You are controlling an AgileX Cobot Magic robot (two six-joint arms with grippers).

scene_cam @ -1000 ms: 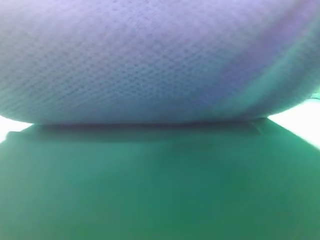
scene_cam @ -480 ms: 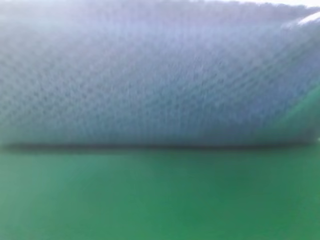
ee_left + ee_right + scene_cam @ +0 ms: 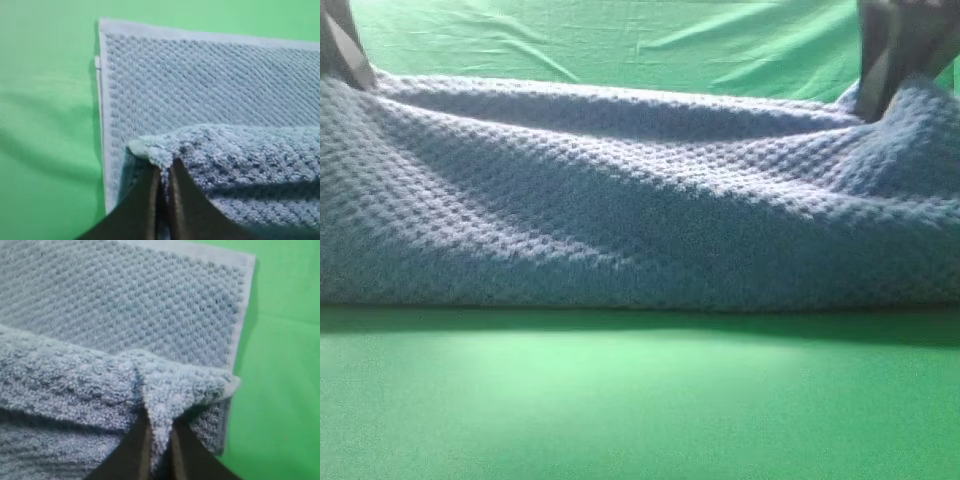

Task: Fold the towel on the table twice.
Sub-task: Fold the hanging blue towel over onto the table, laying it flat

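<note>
The towel, blue-grey waffle weave, spans the whole exterior view on the green table, its near fold on the surface and its far edge lifted. My left gripper at the upper left is shut on the towel's left corner. In the left wrist view the gripper pinches the raised corner above the flat lower layer of the towel. My right gripper at the upper right is shut on the right corner. In the right wrist view it pinches the corner above the towel's flat layer.
A wrinkled green backdrop cloth hangs behind the towel. Bare green table shows left of the towel in the left wrist view and right of it in the right wrist view.
The towel, which hung blurred close in front of the camera, has moved back and down. Its far edge is now held low, and both grippers and the backdrop have come into view.
</note>
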